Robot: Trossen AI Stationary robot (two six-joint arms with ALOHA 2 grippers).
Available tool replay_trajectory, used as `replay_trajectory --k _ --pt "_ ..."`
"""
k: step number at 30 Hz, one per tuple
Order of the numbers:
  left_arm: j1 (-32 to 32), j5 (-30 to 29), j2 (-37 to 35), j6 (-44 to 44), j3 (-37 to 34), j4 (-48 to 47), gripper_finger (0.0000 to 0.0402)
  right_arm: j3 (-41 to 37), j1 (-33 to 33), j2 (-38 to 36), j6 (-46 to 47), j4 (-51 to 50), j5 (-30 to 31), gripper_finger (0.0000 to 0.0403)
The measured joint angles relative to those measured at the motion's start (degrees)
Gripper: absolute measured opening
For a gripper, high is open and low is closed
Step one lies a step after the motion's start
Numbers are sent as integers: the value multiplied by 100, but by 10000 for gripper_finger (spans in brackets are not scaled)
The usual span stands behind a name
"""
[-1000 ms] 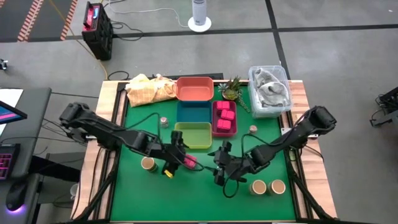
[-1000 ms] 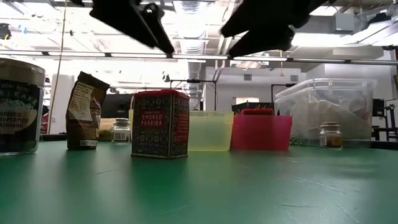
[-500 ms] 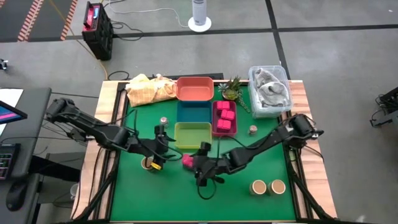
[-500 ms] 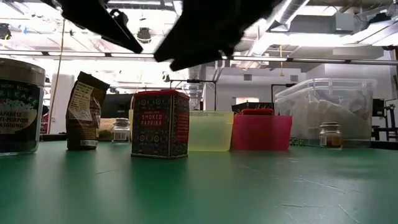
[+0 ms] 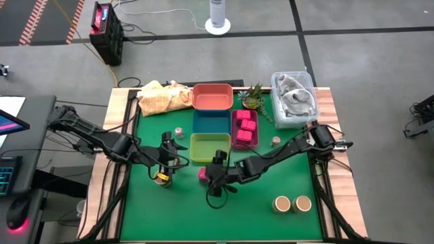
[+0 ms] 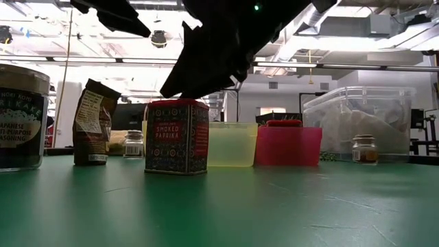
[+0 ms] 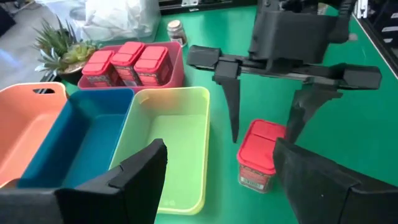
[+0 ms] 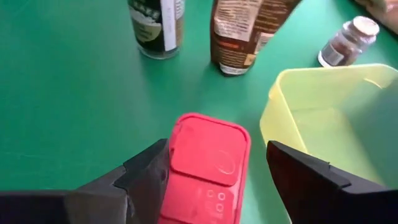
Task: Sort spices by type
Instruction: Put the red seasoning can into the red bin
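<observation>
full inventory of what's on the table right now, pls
paprika tin: 1, red lid, standing alone on the green mat just off the yellow-green tray
paprika tins: 3, red, inside the pink tray
yellow-green tray: 1, empty
blue tray: 1, empty
orange tray: 1, at the far edge
brown pouch: 1, standing
tan-topped jars: 2, near right corner
small jars: 2, one left of the trays, one right
large dark-label jar: 1
plant: 1, green
clear bin: 1, grey cloth inside
yellow cloth: 1
right gripper: jaws open, straddling the lone tin
left gripper: jaws open, left of the yellow-green tray
</observation>
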Motion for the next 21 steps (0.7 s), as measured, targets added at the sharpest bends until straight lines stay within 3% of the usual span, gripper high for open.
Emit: replay_trajectory --k 7,21 --pt "2 -11 2 -3 0 12 278 -34 8 -2 207 -153 -15 297" --pt "2 -15 4 4 0 9 278 -59 -86 -2 190 -569 -721 297"
